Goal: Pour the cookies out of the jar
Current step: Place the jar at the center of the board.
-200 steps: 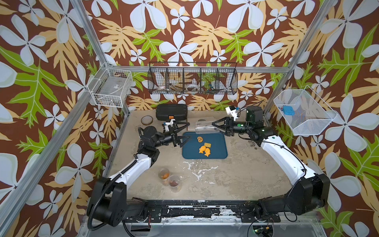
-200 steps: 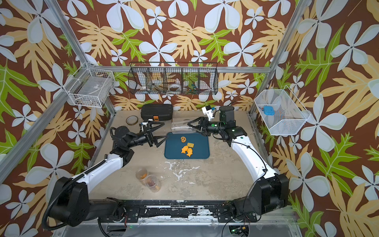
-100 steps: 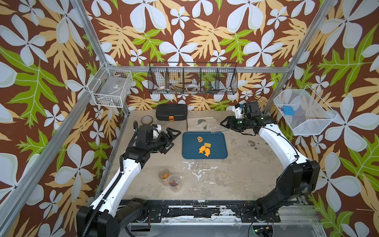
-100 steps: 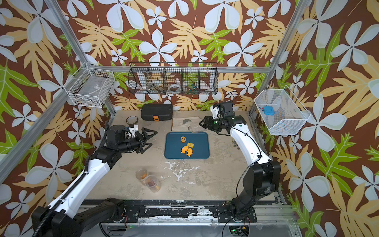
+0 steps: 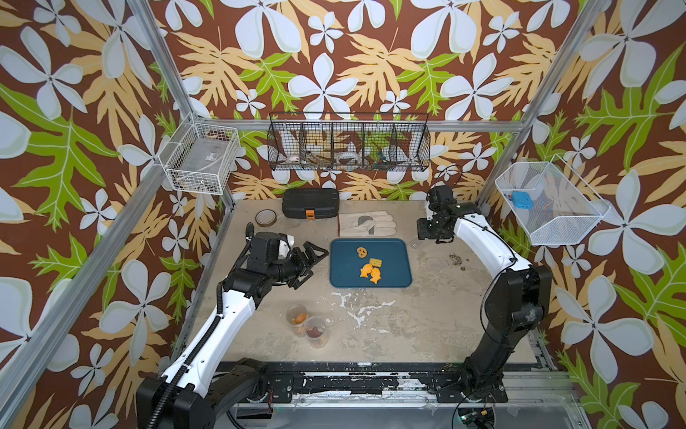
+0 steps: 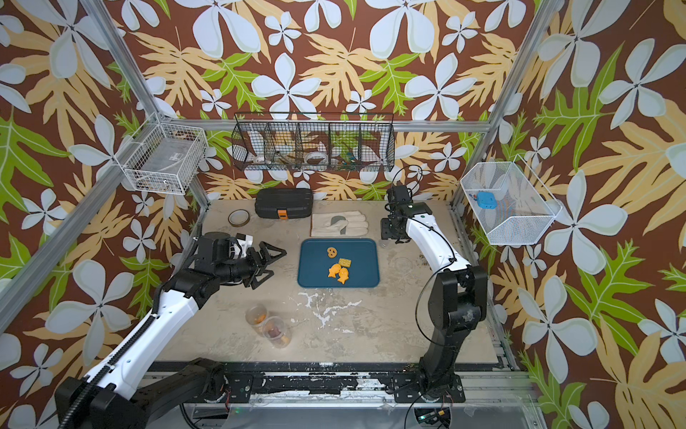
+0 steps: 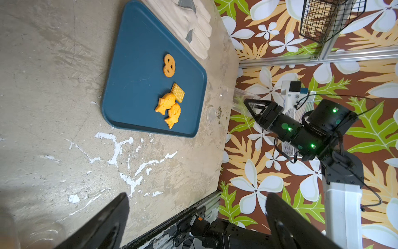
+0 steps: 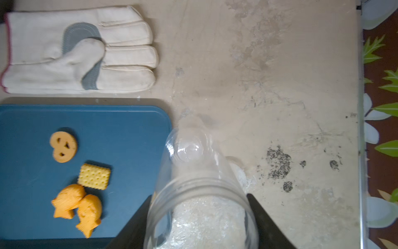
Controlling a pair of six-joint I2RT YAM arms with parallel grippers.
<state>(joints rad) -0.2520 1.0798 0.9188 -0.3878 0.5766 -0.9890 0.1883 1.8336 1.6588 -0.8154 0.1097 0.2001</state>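
Observation:
Several orange-yellow cookies (image 5: 371,273) (image 6: 338,273) lie on the blue tray (image 5: 345,267): a pretzel, a square cracker and two fish, also plain in the right wrist view as cookies (image 8: 73,198). My right gripper (image 5: 432,237) (image 8: 201,224) hangs just right of the tray's far corner, shut on the neck of a clear jar (image 8: 193,172). The jar is empty, its mouth toward the camera and its base toward the table. My left gripper (image 5: 315,262) (image 7: 197,207) stands open left of the tray, with nothing between its fingers.
Behind the tray lie a white work glove (image 5: 365,224), a black case (image 5: 310,202) and a tape roll (image 5: 265,217). Two small clear jars (image 5: 306,325) with cookies stand at the front left. A faint clear disc (image 5: 434,264) lies right of the tray. Wire baskets hang on the walls.
My right gripper has drawn back from over the tray's far edge to its right, turning the jar from lying sideways to base down. My left arm has pulled back to the left.

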